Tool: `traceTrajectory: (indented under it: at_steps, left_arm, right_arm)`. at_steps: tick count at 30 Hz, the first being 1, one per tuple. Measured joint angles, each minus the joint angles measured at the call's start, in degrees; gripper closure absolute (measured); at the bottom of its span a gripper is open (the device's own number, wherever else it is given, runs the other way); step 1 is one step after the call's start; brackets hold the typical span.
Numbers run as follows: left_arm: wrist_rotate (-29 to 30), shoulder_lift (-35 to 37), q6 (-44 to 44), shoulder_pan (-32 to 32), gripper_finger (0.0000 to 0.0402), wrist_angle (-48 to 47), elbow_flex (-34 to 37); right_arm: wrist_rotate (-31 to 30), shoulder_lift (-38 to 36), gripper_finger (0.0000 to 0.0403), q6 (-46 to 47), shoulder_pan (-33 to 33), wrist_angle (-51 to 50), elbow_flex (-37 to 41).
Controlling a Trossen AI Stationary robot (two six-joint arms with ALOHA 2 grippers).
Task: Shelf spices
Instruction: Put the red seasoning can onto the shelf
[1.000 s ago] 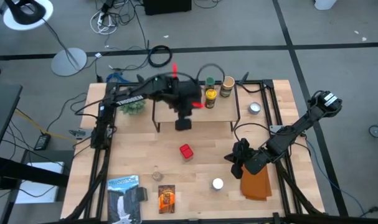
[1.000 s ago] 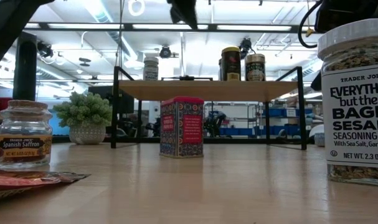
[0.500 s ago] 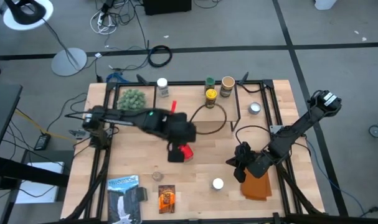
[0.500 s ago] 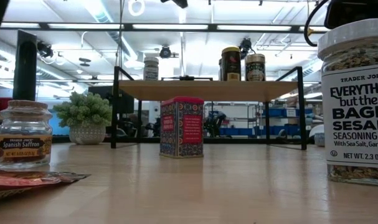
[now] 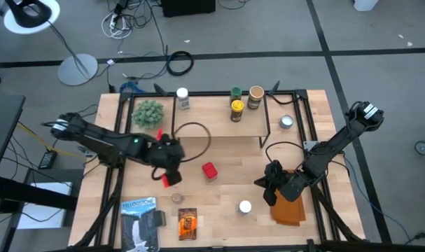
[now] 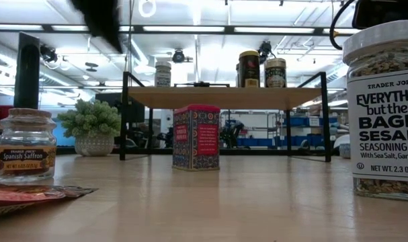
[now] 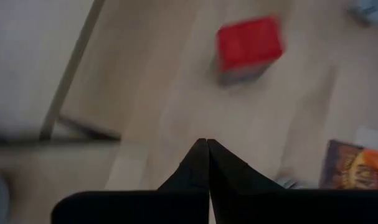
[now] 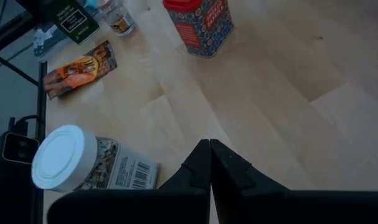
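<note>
Left gripper, clenched and empty, has swung back from the shelf to hover above the table near the red box. Four jars stand on the shelf already. Red box, saffron jar, packet and white-lidded jar remain unshelved. Right gripper waits clenched beside the orange cloth.

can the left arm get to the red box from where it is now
Probably yes. The left gripper, shut and empty, hangs just beside the red box, which stands alone on the table with bare wood between them. It would need to open first.
</note>
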State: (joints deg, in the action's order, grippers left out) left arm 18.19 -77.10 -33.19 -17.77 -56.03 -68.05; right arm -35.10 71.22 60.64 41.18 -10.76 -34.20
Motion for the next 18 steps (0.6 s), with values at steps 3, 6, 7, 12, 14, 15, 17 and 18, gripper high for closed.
traceTrajectory:
  at_steps: [3,6,7,12,14,15,17,18]
  left_arm:
    - [0.2,3.4,-5.0,-0.9,0.0397,0.2,5.6]
    - [0.2,4.9,-6.3,-1.8,0.0391,1.7,9.4]
    - [0.3,5.0,-6.1,-1.9,0.0390,3.2,10.2]
    - [3.5,5.0,-4.7,-3.3,0.0387,4.6,13.2]
    - [4.5,5.0,-4.7,-3.6,0.0387,5.9,14.4]
    - [4.7,4.9,-4.7,-3.7,0.0387,6.3,14.8]
    - [4.7,4.9,-5.1,-3.7,0.0387,7.1,14.9]
    - [4.6,4.9,-5.7,-3.7,0.0387,7.2,14.9]
  right_arm:
    - [0.0,0.0,0.0401,-0.3,-0.5,0.0,0.0]
    - [0.0,0.0,0.0400,-0.9,-1.2,0.0,0.0]
    - [0.0,0.0,0.0398,-1.6,-1.5,-0.1,0.0]
    - [-0.1,0.0,0.0396,-6.9,-4.5,1.3,0.0]
    - [0.5,0.0,0.0400,-8.1,-5.8,2.2,0.0]
    - [0.5,0.0,0.0401,-8.3,-6.4,2.2,0.0]
    - [0.7,0.0,0.0400,-8.3,-7.1,2.1,0.0]
    - [0.6,0.0,0.0399,-8.4,-7.5,2.1,0.0]
